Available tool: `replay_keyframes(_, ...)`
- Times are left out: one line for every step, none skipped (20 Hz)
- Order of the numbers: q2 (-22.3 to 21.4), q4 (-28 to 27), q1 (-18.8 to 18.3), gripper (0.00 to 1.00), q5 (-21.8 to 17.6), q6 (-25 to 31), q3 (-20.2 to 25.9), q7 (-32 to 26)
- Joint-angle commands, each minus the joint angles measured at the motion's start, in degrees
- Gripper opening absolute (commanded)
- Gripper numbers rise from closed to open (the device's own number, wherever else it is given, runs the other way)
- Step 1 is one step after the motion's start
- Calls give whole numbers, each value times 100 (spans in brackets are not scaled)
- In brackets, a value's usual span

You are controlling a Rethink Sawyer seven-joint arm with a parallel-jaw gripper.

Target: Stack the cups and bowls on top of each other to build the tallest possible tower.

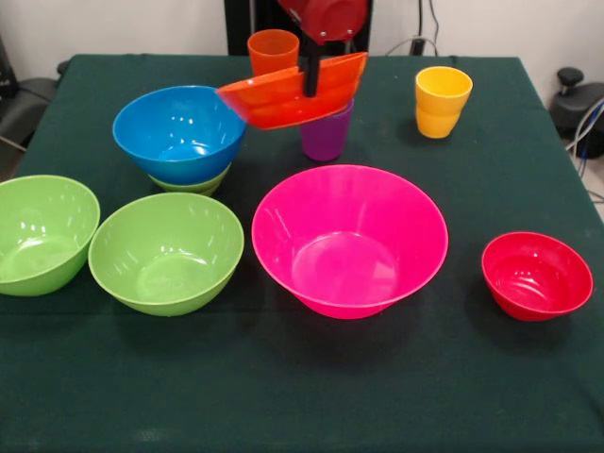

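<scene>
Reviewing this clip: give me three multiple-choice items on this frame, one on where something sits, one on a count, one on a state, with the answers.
1. Where does the blue bowl sit?
A. Inside the pink bowl
B. Nested on a lime green bowl
C. On the yellow cup

2. How many lime green bowls show?
A. One
B. Two
C. Three

3. How does the orange bowl lie?
A. Tilted, above the table at the gripper
B. Upside down on the table
C. Flat inside the red bowl

Answers:
1 B, a lime green bowl peeks out beneath the blue one.
2 C, two stand open at the front left, plus the one under the blue bowl.
3 A, its rim slopes, with the gripper reaching down into it, over the purple cup; whether it touches that cup is unclear.
</scene>
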Motion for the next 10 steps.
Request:
replay_keyframes(-206, 668, -276, 0, -648, -180, 820, -1601)
replay_keyframes(-237, 712, -293, 0, -682, -195, 862, -1568)
replay_keyframes(-265, 750, -319, 0, -695, -192, 906, -1528)
replay_keyframes(-299, 783, -338, 0, -708, -185, 950, -1505)
replay_keyframes(-329, 808, -380, 0, -690, -155, 1007, -1483)
replay_keyframes(-354, 814, -418, 0, -673, -126, 1064, -1465)
replay_keyframes(-387, 849, -429, 0, -650, -102, 1112, -1421)
replay_keyframes(-427, 881, -433, 0, -631, -68, 1159, -1384)
replay_keyframes(-484, 895, -447, 0, -610, -9, 1189, -1359)
replay_keyframes(-547, 903, -428, 0, -600, 64, 1199, -1319)
